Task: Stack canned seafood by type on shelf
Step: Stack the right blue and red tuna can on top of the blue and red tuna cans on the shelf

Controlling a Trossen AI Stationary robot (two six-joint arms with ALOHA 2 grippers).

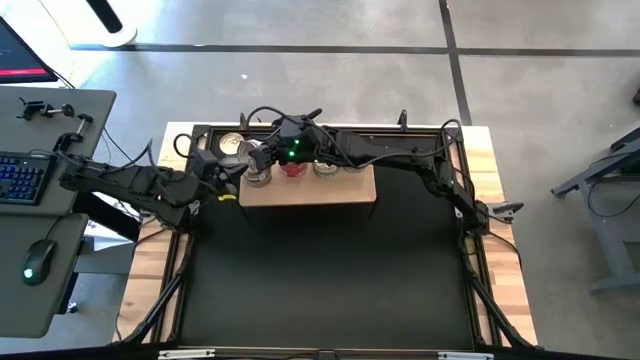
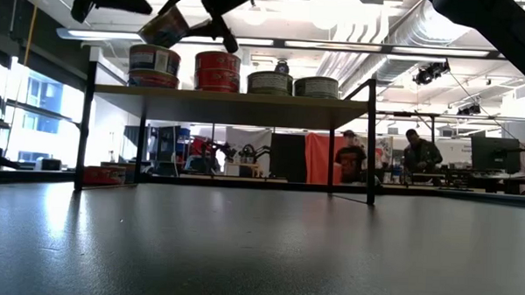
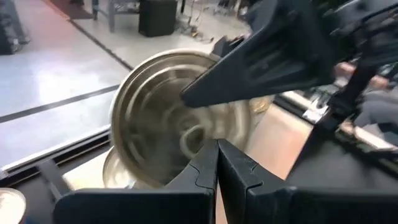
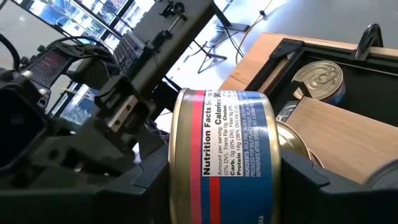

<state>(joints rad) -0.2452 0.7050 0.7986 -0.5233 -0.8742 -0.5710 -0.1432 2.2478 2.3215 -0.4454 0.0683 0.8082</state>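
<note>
From above, both arms meet over the shelf [image 1: 308,188] at the counter's [image 1: 330,280] far edge. Down low, tins [image 2: 217,71] stand stacked on the shelf. Left wrist: the left hand [image 3: 217,163] is closed, empty, before a blurred lid. Right wrist: the right hand [image 4: 227,186] grips a blue-and-red can [image 4: 225,155], seemingly above the shelf's end.

A keyboard [image 1: 22,178] and mouse [image 1: 37,259] sit on a grey desk [image 1: 55,110]; two people [image 2: 350,158] stand far behind.
</note>
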